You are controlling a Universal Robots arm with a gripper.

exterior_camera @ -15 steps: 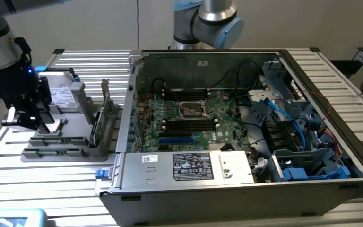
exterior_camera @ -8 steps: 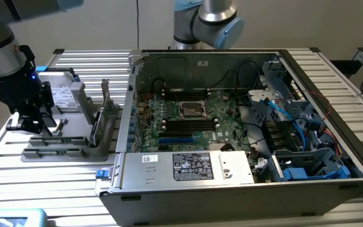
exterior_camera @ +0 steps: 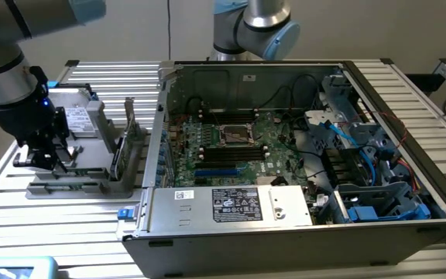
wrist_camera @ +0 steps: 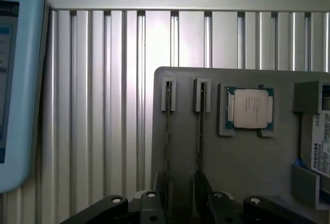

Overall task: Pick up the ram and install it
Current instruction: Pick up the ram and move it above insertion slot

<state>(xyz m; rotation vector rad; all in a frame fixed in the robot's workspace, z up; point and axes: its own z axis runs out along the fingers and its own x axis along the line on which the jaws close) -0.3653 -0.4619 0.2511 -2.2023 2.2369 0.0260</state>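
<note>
The ram [wrist_camera: 167, 131] stands on edge in a slot of the grey fixture [wrist_camera: 242, 172], seen as a thin line. A second thin stick [wrist_camera: 200, 131] stands in the slot beside it. My gripper [wrist_camera: 180, 201] hovers over the near ends of these two sticks, open, with nothing between its fingers. In the exterior view the gripper [exterior_camera: 47, 163] hangs over the fixture [exterior_camera: 64, 189] at the exterior view's left, beside the open computer case [exterior_camera: 285, 232]. The motherboard's black memory slots [exterior_camera: 231, 152] lie inside the case.
On the fixture also sit a processor [wrist_camera: 250, 108], a hard drive [wrist_camera: 322, 146] and an upright green card [exterior_camera: 130, 133]. A light blue device [wrist_camera: 15, 90] lies on the slatted aluminium table [wrist_camera: 103, 105]. Cables and a drive cage [exterior_camera: 378, 203] crowd the case's right side.
</note>
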